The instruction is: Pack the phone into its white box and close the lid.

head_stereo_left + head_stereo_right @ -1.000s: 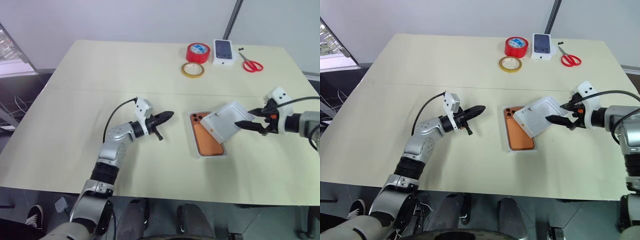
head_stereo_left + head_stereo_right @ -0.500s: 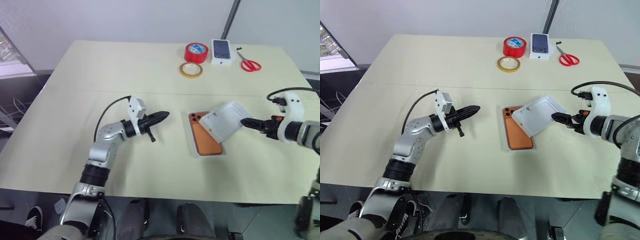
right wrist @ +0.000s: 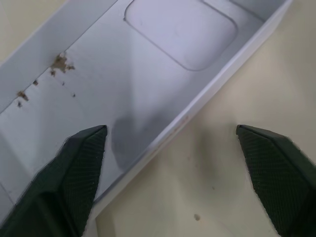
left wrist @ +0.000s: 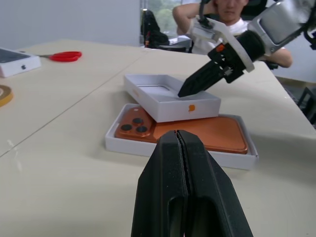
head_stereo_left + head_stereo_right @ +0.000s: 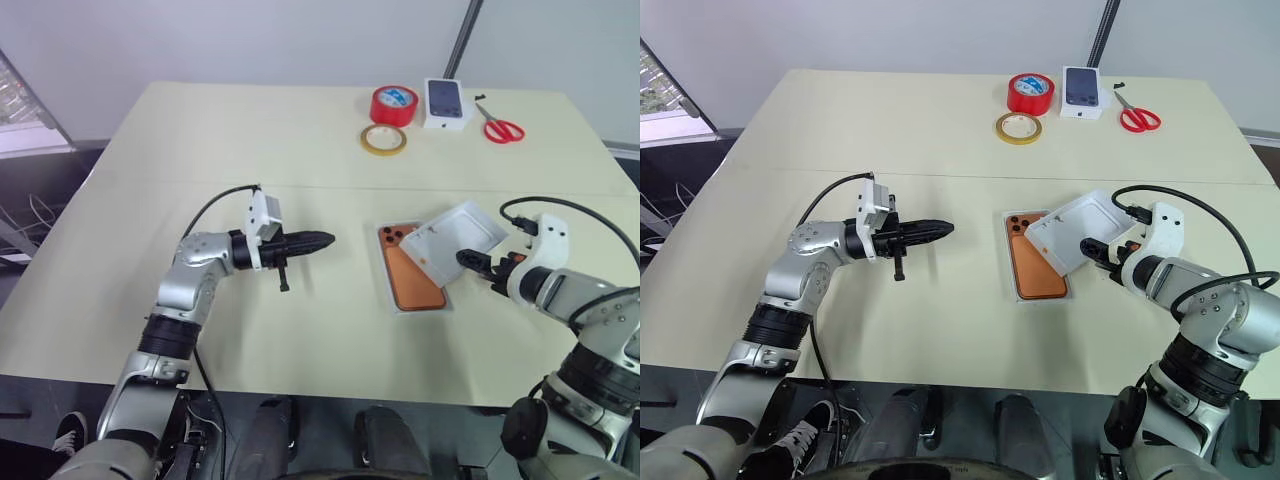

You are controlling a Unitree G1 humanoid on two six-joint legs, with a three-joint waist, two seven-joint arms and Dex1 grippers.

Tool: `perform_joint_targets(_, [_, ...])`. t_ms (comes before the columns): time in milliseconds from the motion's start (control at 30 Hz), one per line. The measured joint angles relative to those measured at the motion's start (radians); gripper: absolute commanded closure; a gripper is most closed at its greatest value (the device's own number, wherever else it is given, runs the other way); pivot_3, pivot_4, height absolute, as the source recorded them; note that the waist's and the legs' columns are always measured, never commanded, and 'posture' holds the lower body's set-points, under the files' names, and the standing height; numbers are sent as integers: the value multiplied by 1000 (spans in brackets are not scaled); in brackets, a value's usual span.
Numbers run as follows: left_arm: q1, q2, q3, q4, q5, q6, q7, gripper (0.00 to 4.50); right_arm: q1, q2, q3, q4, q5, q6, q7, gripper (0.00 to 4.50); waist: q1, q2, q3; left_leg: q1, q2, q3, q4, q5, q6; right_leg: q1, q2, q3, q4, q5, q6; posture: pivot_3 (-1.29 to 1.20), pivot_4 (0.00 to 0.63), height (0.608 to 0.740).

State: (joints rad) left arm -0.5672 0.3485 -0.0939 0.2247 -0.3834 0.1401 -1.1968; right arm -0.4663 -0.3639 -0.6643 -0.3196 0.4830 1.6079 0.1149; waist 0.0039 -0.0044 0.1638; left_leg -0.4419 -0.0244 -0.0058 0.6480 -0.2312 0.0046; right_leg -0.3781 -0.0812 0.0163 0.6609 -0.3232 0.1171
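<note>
The copper-orange phone (image 5: 412, 281) lies back-up in the white box (image 5: 386, 290) at the table's middle right. The lid (image 5: 458, 238) rests open side up, askew over the box's far right part. My right gripper (image 5: 466, 260) is open at the lid's near right edge. In the right wrist view one finger (image 3: 74, 173) hangs over the lid's inside (image 3: 148, 59) and the other stands outside its wall, neither touching it. Left of the box and well apart from it, my left gripper (image 5: 325, 240) is shut on nothing and points toward the box.
At the table's far side sit a red tape roll (image 5: 396, 104), a yellow tape ring (image 5: 384, 139), a small white box picturing a dark phone (image 5: 446, 103) and red scissors (image 5: 503, 128). A person (image 4: 232, 22) sits beyond the table's right side.
My right gripper has rolled, dropped and come in over the lid's near right edge. My left gripper has drawn back a little to the left. The lid and box have stayed put.
</note>
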Motion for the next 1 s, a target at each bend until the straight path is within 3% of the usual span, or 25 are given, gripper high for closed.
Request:
perform_joint_targets(200, [1,1,0,0,-6,54,6,4500,2,-11,36,8,3,0,-1,4379,-4,0,0,0,0,0,0,0,0,0,2,0,1,0,0,0,150,740])
perform_joint_targets(267, [0,8,-1,9,-15,130,15,4241,5,-15,47,14,2,0,8,4491,-7,0,0,0,0,0,0,0,0,0,2,-1,2,0,1,0,150,740])
perform_joint_targets(367, [-7,12,-1,32,-18,188,27,3146,6,-62,71,42,1,-1,30,4500,-13,0,0,0,0,0,0,0,0,-1,2,-1,2,-1,1,0,150,740])
perform_joint_targets(567, [-15,11,2,0,-48,240,18,16,9,-297,151,165,-7,-81,149,4500,-17,0,0,0,0,1,0,0,0,-1,2,0,2,-1,1,0,150,740])
perform_joint_targets(833, [26,26,-6,-105,-93,297,-11,16,108,-488,330,284,-40,-368,367,4500,-16,0,0,0,1,1,0,0,0,0,2,1,2,-1,2,0,150,740])
perform_joint_targets(967, [37,39,-9,-123,-95,304,-21,16,144,-525,399,308,-61,-481,449,4500,-16,0,0,0,1,1,1,0,0,0,2,1,2,-1,2,0,150,740])
perform_joint_targets(1000, [39,39,-9,-124,-95,304,-21,2,144,-530,404,319,-71,-498,452,4214,-16,0,1,0,1,1,1,0,0,0,2,1,2,-1,2,0,150,740])
